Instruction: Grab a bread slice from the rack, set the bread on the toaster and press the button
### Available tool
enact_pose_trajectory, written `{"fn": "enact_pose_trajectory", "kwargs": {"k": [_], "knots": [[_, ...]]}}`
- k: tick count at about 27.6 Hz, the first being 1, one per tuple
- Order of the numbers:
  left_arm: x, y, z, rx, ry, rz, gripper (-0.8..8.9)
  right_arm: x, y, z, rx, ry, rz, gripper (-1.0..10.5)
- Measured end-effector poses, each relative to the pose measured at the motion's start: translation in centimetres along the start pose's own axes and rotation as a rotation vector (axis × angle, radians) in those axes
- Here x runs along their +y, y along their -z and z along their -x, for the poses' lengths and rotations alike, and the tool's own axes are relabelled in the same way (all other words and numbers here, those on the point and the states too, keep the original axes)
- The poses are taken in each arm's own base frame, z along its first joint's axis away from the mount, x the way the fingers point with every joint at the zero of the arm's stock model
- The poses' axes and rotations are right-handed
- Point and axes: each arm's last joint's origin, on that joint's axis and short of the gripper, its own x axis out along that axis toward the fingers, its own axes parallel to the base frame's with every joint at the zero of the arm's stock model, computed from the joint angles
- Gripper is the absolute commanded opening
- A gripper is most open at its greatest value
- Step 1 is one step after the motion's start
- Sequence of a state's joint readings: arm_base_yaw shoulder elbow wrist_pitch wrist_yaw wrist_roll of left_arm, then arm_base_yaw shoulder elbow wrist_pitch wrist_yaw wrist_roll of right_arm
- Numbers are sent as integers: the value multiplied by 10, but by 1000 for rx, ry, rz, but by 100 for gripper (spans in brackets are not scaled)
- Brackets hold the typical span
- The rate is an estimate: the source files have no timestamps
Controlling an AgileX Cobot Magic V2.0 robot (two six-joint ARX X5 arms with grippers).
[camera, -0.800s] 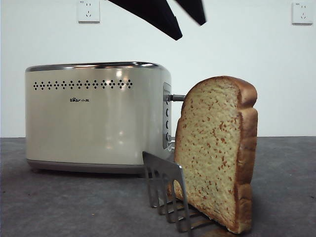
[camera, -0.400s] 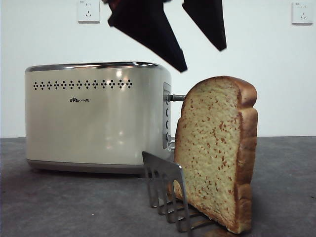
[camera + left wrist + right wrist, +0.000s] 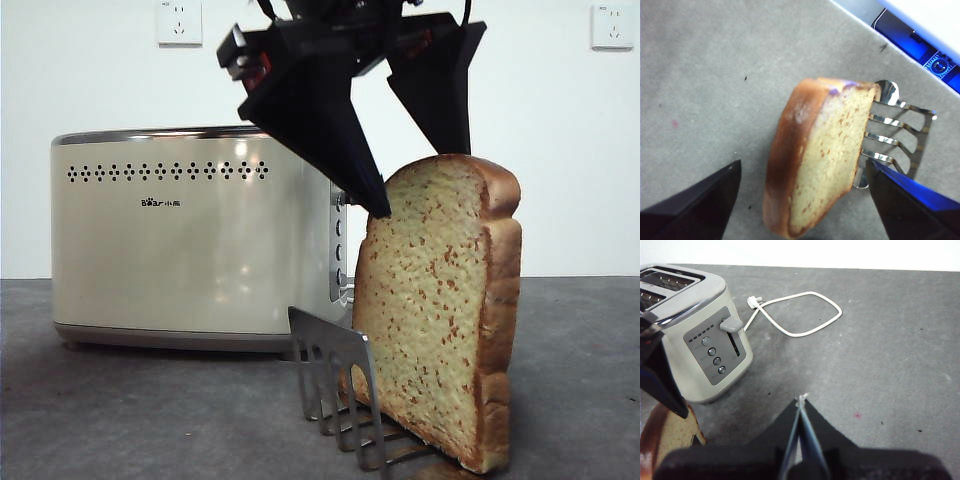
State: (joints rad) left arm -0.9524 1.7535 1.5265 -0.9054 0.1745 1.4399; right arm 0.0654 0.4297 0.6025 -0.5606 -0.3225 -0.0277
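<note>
Right now my left pincer (image 3: 420,185) hangs with its two black jaws spread apart, one on each side of the domed top of the thick tan slice of bread (image 3: 435,310), not clamped on it. That slice stands upright in the small shiny steel toast rack (image 3: 340,385). At nine o'clock from the bread sits the large rounded cream toaster (image 3: 195,240), its silver lever knob (image 3: 731,324) projecting from the grey end panel. My right pincer (image 3: 801,402) waits over bare table (image 3: 880,370), jaws pressed together.
</note>
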Motion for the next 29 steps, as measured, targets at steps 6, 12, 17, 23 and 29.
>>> {"fn": "enact_pose_trajectory", "kwargs": {"k": [6,12,17,23,29], "knots": [[-2,2,-10,5,47,8,407,0,2,0,18,0,2,-2],[-4,2,-11,9,70,6,280,0,3,0,27,-1,17,-2],[-5,3,-9,15,85,-28,278,-1,5,-2,59,-2,6,-2],[-6,3,-8,33,89,-34,49,-1,7,-3,86,-3,-3,-2],[-7,3,-8,33,92,-36,-8,-1,7,-3,87,-3,-3,-2]]}}
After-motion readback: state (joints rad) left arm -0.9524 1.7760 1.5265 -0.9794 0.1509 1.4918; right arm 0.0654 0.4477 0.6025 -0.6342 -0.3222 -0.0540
